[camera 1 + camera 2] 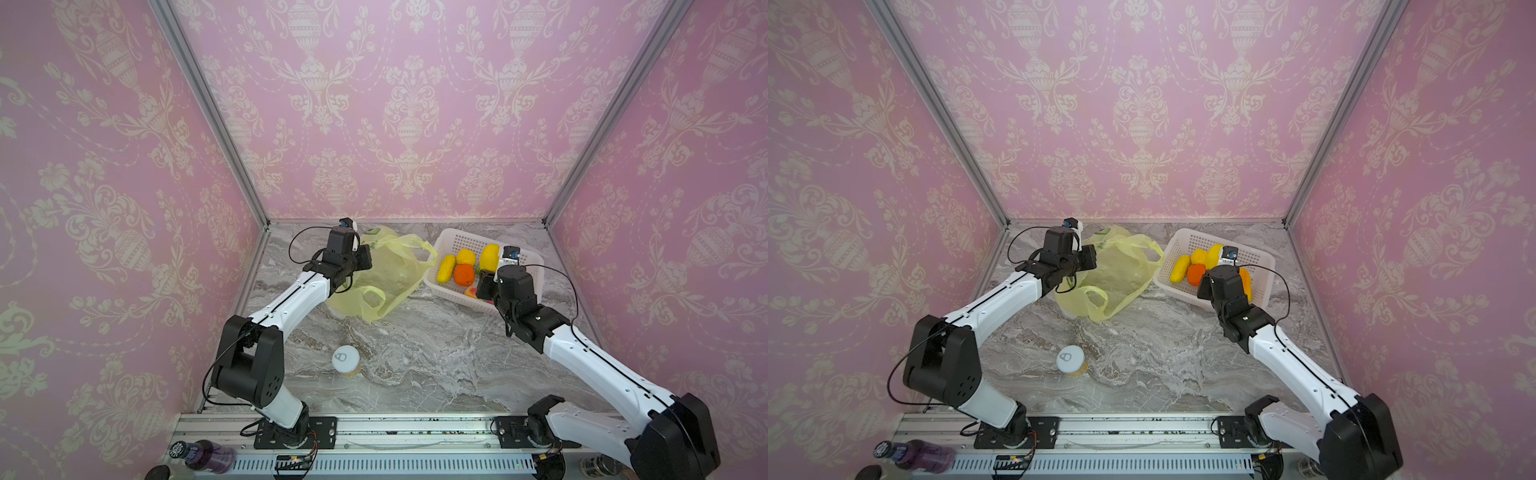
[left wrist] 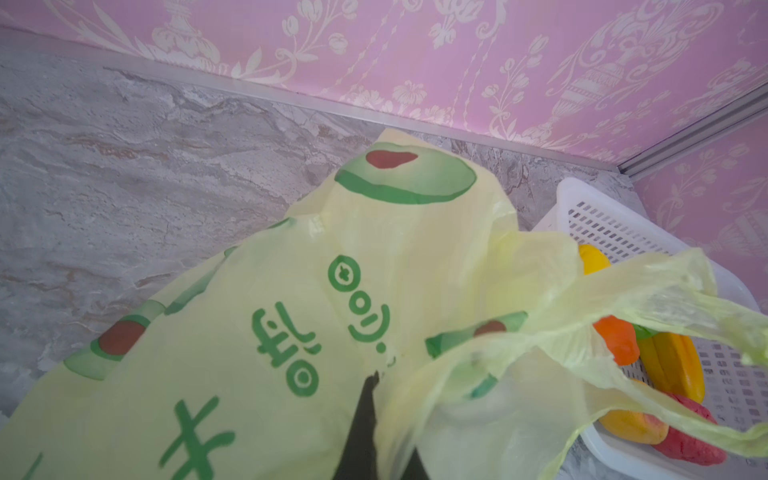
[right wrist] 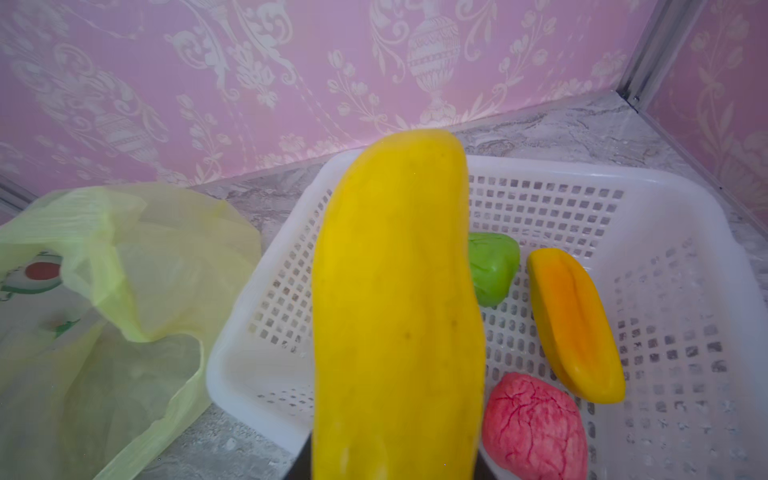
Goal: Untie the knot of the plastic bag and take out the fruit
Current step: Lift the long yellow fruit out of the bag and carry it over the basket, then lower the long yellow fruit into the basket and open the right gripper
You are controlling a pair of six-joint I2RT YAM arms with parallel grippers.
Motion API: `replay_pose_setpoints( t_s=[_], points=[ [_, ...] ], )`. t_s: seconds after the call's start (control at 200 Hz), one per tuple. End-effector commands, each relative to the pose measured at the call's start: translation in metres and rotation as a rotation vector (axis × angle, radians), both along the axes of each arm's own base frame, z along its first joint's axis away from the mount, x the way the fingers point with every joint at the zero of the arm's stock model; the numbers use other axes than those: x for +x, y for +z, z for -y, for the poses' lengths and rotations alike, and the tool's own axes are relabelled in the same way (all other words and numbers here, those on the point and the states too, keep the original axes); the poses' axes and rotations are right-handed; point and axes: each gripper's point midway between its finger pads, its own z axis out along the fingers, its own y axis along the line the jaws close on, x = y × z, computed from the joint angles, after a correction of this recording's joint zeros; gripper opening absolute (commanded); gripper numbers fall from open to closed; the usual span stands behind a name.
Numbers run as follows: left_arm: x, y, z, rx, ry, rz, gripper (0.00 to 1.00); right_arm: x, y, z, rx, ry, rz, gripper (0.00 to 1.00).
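The yellow-green plastic bag (image 1: 386, 270) (image 1: 1117, 270) lies crumpled and sagging at the back of the table, with one handle loop (image 1: 372, 300) lying open. No knot shows. My left gripper (image 1: 365, 257) (image 2: 374, 380) is shut on a fold of the bag (image 2: 249, 332). My right gripper (image 1: 487, 276) (image 3: 395, 457) is shut on a long yellow fruit (image 3: 395, 291) (image 1: 489, 255) and holds it over the white basket (image 1: 448, 236) (image 3: 623, 183). In the basket lie several more fruit: green (image 3: 492, 268), orange-yellow (image 3: 575, 324), pink-red bumpy (image 3: 536, 428) and orange (image 1: 464, 275).
A round can with a white pull-tab lid (image 1: 345, 360) (image 1: 1071, 359) stands on the marble table towards the front. The basket sits against the back right corner, next to the bag. A purple bottle (image 1: 208, 455) lies beyond the front rail. Pink walls close in three sides.
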Motion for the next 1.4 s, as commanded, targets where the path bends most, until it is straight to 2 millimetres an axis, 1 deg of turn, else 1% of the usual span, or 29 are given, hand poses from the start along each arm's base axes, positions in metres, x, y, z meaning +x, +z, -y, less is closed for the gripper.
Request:
replay_pose_setpoints(
  t_s=[0.0, 0.075, 0.125, 0.23, 0.35, 0.425, 0.475, 0.52, 0.59, 0.62, 0.675, 0.716, 0.776, 0.806, 0.836, 0.926, 0.986, 1.011, 1.016, 1.041, 1.111, 1.211, 1.286, 1.366, 1.391],
  points=[
    [-0.013, 0.013, 0.003, -0.039, -0.042, 0.054, 0.00, 0.010, -0.023, 0.002, 0.048, 0.002, -0.110, 0.07],
    [-0.019, 0.008, 0.003, -0.048, -0.053, 0.054, 0.00, 0.017, -0.037, 0.005, 0.043, -0.005, -0.164, 0.07],
    [-0.022, 0.007, 0.004, -0.050, -0.063, 0.050, 0.00, 0.021, -0.046, 0.005, 0.039, 0.002, -0.190, 0.09],
    [-0.025, 0.011, 0.005, -0.050, -0.074, 0.049, 0.00, 0.028, -0.066, 0.008, 0.022, -0.003, -0.258, 0.10],
    [-0.027, 0.012, 0.008, -0.067, -0.090, 0.055, 0.00, 0.036, -0.080, 0.012, 0.023, -0.012, -0.302, 0.12],
    [-0.027, 0.010, 0.008, -0.064, -0.094, 0.055, 0.00, 0.041, -0.084, 0.017, 0.015, -0.028, -0.317, 0.14],
    [-0.026, 0.008, 0.009, -0.066, -0.096, 0.050, 0.00, 0.042, -0.088, 0.023, 0.002, -0.051, -0.332, 0.18],
    [-0.026, 0.006, 0.011, -0.073, -0.103, 0.046, 0.00, 0.043, -0.092, 0.030, -0.002, -0.076, -0.346, 0.25],
    [-0.025, 0.003, 0.014, -0.083, -0.112, 0.039, 0.00, 0.042, -0.097, 0.038, 0.003, -0.103, -0.367, 0.31],
    [-0.024, 0.000, 0.015, -0.085, -0.112, 0.033, 0.00, 0.042, -0.099, 0.040, 0.007, -0.108, -0.373, 0.36],
    [-0.024, -0.002, 0.016, -0.087, -0.115, 0.028, 0.00, 0.042, -0.101, 0.043, 0.006, -0.119, -0.380, 0.52],
    [-0.023, -0.004, 0.016, -0.086, -0.115, 0.025, 0.03, 0.042, -0.100, 0.045, 0.005, -0.129, -0.381, 0.64],
    [-0.022, -0.006, 0.015, -0.082, -0.112, 0.022, 0.10, 0.042, -0.096, 0.047, 0.002, -0.141, -0.382, 0.77],
    [-0.022, -0.008, 0.015, -0.079, -0.110, 0.020, 0.16, 0.042, -0.092, 0.048, 0.002, -0.145, -0.382, 0.81],
    [-0.022, -0.009, 0.015, -0.076, -0.109, 0.019, 0.25, 0.042, -0.088, 0.048, 0.005, -0.148, -0.384, 0.84],
    [-0.022, -0.008, 0.015, -0.079, -0.110, 0.021, 0.54, 0.040, -0.074, 0.046, 0.023, -0.145, -0.376, 0.89],
    [-0.023, -0.005, 0.014, -0.078, -0.108, 0.025, 0.83, 0.036, -0.060, 0.047, 0.034, -0.149, -0.364, 0.91],
    [-0.023, -0.003, 0.013, -0.076, -0.105, 0.031, 0.97, 0.033, -0.053, 0.048, 0.039, -0.153, -0.355, 0.92],
    [-0.024, -0.002, 0.013, -0.075, -0.106, 0.033, 0.98, 0.033, -0.052, 0.048, 0.040, -0.154, -0.353, 0.92],
    [-0.024, 0.000, 0.012, -0.071, -0.102, 0.042, 0.99, 0.030, -0.046, 0.049, 0.038, -0.159, -0.347, 0.93],
    [-0.027, 0.010, 0.006, -0.057, -0.087, 0.073, 0.99, 0.021, -0.022, 0.055, 0.034, -0.181, -0.306, 0.96],
    [-0.033, 0.031, -0.006, -0.037, -0.044, 0.147, 0.99, 0.002, 0.012, 0.069, 0.025, -0.229, -0.230, 1.00],
    [-0.040, 0.045, -0.024, -0.002, 0.030, 0.210, 0.99, -0.015, 0.033, 0.082, 0.035, -0.273, -0.174, 1.00],
    [-0.049, 0.060, -0.052, 0.039, 0.154, 0.282, 0.99, -0.033, 0.054, 0.099, 0.038, -0.334, -0.108, 1.00],
    [-0.053, 0.064, -0.061, 0.051, 0.192, 0.302, 0.99, -0.040, 0.056, 0.108, 0.030, -0.364, -0.093, 1.00]
  ],
)
